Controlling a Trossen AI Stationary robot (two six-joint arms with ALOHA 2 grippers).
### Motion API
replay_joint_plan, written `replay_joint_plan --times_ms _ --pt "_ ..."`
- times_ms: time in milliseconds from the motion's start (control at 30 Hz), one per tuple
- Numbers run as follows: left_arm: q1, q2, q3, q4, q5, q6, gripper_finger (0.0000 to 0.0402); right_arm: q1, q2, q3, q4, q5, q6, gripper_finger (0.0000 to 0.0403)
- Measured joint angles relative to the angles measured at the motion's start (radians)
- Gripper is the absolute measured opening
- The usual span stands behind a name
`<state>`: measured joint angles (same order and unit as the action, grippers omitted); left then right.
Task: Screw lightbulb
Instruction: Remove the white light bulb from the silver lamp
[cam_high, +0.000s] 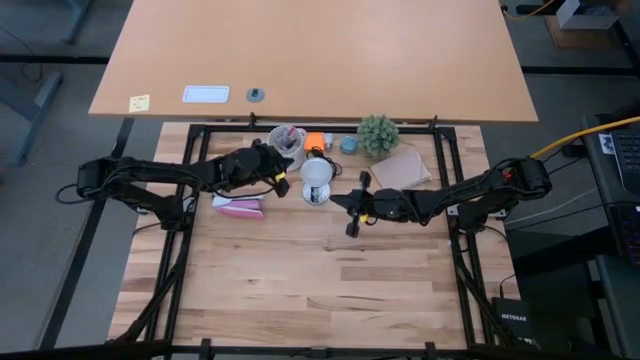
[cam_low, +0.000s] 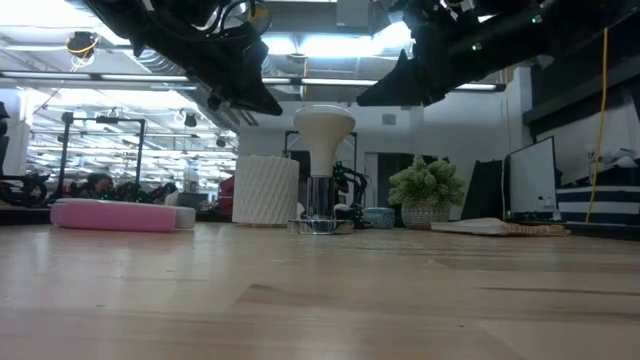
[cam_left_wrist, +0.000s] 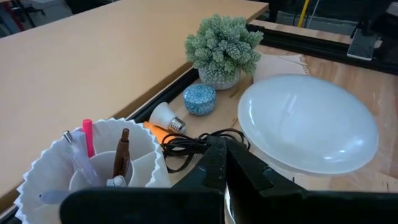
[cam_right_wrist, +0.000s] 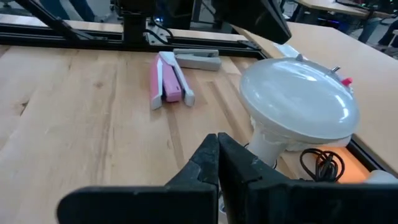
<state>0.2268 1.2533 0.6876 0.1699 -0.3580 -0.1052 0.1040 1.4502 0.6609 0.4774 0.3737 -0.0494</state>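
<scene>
The lightbulb (cam_high: 317, 172), a white frosted globe (cam_low: 323, 130) on a silver screw base, stands upright with its base in a silvery round fitting (cam_low: 320, 226) on the wooden table; a black cord (cam_left_wrist: 193, 144) runs off from the fitting. My left gripper (cam_high: 285, 180) hangs shut just left of the globe (cam_left_wrist: 308, 121), above the table. My right gripper (cam_high: 338, 200) hangs shut just right of and nearer than the globe (cam_right_wrist: 298, 99). In the low view their tips, left (cam_low: 270, 105) and right (cam_low: 365, 100), flank the globe's top without touching it.
A white ribbed cup of pens (cam_left_wrist: 106, 168) stands behind my left gripper. A pink stapler (cam_high: 240, 207) lies left of the bulb. Farther back are a small loose bulb (cam_left_wrist: 165, 116), a blue round box (cam_left_wrist: 199, 99), a potted plant (cam_high: 378, 133) and a brown pad (cam_high: 400, 170). The table's near half (cam_high: 320, 290) is bare wood.
</scene>
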Motion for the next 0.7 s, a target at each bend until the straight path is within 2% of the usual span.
replay_joint_plan --times_ms 333,700 --pt "0.0 0.0 0.0 -0.003 0.0 -0.051 0.0001 0.0 0.0 0.0 -0.001 -0.113 0.0 0.0003" --pt "0.0 0.0 0.0 -0.003 0.0 -0.052 0.0001 0.0 0.0 0.0 -0.001 -0.122 0.0 0.0003"
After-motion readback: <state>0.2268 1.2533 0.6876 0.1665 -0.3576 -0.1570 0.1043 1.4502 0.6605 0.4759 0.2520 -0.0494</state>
